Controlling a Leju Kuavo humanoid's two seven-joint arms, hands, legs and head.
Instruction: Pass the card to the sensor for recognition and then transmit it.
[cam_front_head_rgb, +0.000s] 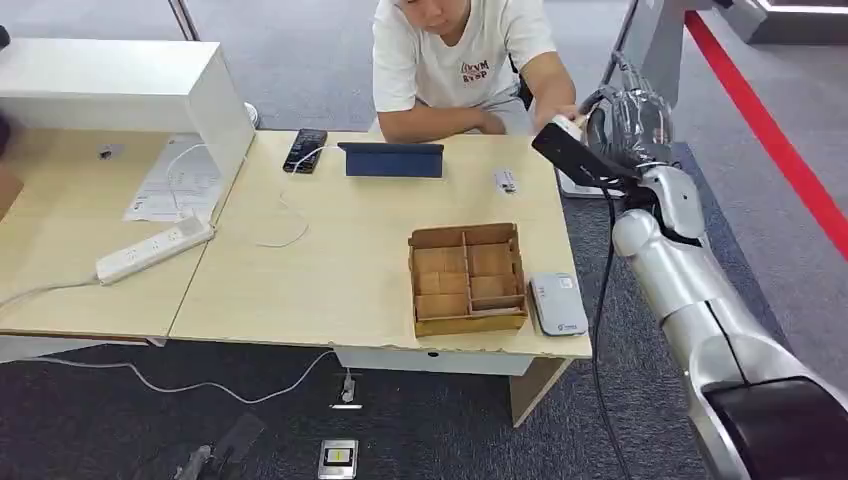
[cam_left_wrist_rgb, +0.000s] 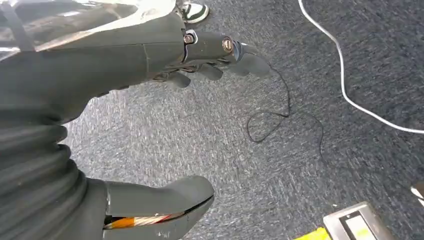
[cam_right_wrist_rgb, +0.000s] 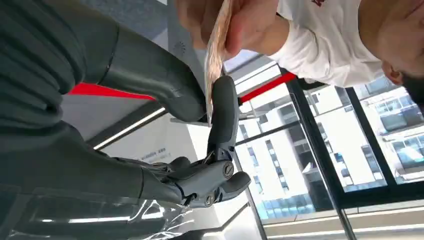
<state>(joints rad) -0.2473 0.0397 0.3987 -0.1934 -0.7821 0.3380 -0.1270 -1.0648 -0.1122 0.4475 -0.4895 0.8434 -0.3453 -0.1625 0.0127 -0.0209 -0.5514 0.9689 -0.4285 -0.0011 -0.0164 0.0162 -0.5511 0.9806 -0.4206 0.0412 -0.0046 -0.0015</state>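
- Light wooden table (cam_front_head_rgb: 330, 285), with a second tabletop (cam_front_head_rgb: 60, 250) adjoining at 9 o'clock.
- Cardboard divider tray (cam_front_head_rgb: 467, 278) at 4 o'clock; white sensor (cam_front_head_rgb: 558, 303) just beside it.
- Dark tablet (cam_front_head_rgb: 391, 159) and phone (cam_front_head_rgb: 304, 150) at 12 o'clock.
- White power strip (cam_front_head_rgb: 155, 248) left of the seam; papers (cam_front_head_rgb: 172, 185) behind it.

The head camera looks down from high over the table (cam_front_head_rgb: 330, 270) toward a seated person (cam_front_head_rgb: 460, 60). The left wrist camera faces the carpet (cam_left_wrist_rgb: 210, 140) closely. The right wrist camera looks up, sharing that person.
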